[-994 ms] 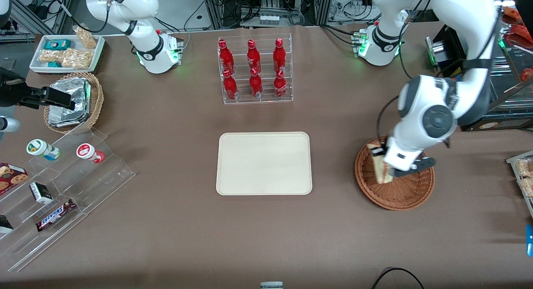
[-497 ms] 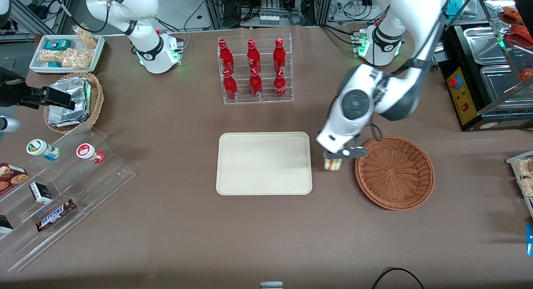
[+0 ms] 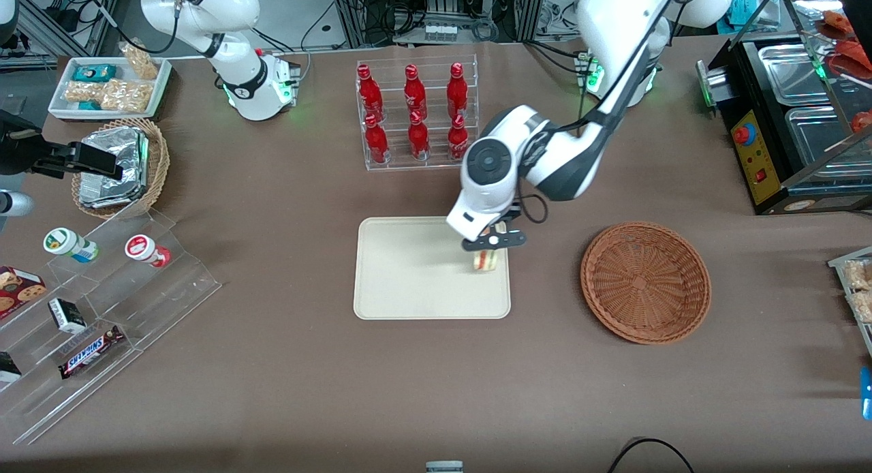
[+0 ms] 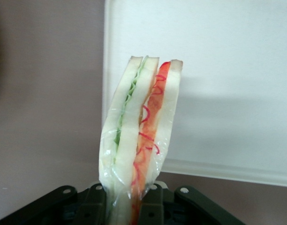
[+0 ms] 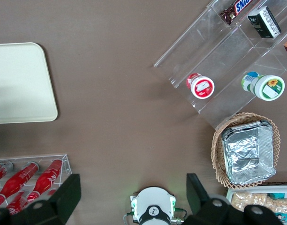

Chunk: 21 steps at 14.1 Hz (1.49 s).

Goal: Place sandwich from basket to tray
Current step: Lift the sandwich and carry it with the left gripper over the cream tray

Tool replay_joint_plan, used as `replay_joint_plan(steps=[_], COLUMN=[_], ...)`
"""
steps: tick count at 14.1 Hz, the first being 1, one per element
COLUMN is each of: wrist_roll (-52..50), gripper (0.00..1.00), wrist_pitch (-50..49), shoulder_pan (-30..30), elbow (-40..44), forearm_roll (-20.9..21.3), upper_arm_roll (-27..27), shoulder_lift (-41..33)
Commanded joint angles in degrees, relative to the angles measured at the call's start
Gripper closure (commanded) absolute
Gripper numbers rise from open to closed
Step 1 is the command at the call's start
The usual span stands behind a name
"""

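The sandwich [image 3: 486, 259] [image 4: 141, 136], a wrapped wedge of white bread with green and red-orange layers, hangs in my gripper [image 3: 492, 244] [image 4: 129, 206], which is shut on its lower end. It hovers above the cream tray [image 3: 409, 268] [image 4: 228, 70], over the tray's edge toward the working arm's end of the table. The reddish-brown wicker basket [image 3: 645, 281] lies empty on the table beside the tray, toward the working arm's end. In the right wrist view a corner of the tray [image 5: 21, 84] shows.
A clear rack of red bottles [image 3: 417, 115] stands farther from the front camera than the tray, close to my arm's elbow. Toward the parked arm's end are a tan basket with foil packets [image 3: 119, 166], a white snack tray [image 3: 109, 84] and clear stepped shelves [image 3: 102, 309].
My gripper lifted the sandwich out of the basket and carried it sideways toward the parked arm's end, from the basket past the bare table to above the tray's edge.
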Motion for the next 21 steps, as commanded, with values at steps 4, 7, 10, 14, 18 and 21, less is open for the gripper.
replay_joint_plan(steps=[4,7,10,14,18,21], wrist_roll=[-8.58,-10.26,-12.63,-12.81,-12.90,-12.90], gripper=[0.87,0.87,0.87,0.86,0.85,0.85], wrist_pitch=[-0.90,1.28,5.24,5.69,5.69,5.69], shoulder_pan=[-5.20,-5.73,-5.82,-7.14,-7.22,-7.75], elbow=[9.87,10.58,11.45,11.98,13.13,14.53], forearm_roll=[-0.24,-0.33,-0.24,0.11,0.20,0.20], upper_arm_roll=[0.80,0.80,0.71,0.19,0.19,0.19], shoulder_lift=[7.50,8.74,11.02,12.16,12.78,14.10])
